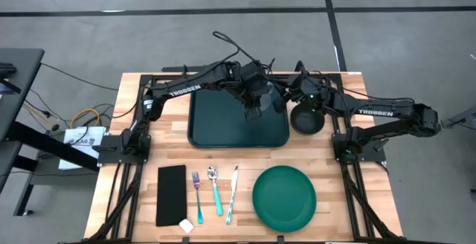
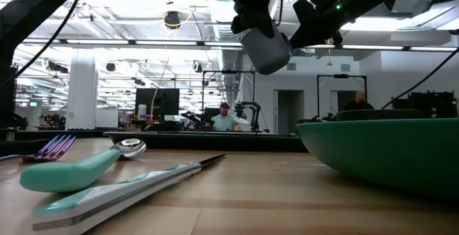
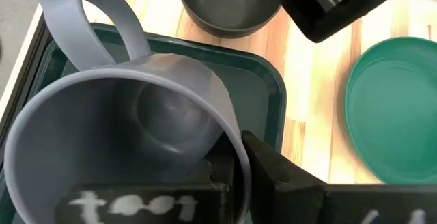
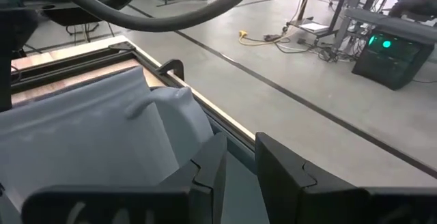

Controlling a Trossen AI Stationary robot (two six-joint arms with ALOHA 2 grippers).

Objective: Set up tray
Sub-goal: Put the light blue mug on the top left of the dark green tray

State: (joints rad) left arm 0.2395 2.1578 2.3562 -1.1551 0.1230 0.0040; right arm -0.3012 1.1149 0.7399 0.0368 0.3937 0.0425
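The left hand [image 1: 256,108] grips a grey mug [image 3: 123,135] by its rim above the tray [image 1: 216,132], mid-tabletop. The right hand [image 1: 286,95], nearly closed, is empty beside the mug. The next move likely calls for passing the mug to the right hand.

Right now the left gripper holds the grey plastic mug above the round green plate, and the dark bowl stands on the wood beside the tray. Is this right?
Not quite. The left gripper holds the grey plastic mug by its rim above the large dark green rectangular tray, not above the round green plate; the high view and the left wrist view show this. The dark bowl does stand on the wood beside the tray.
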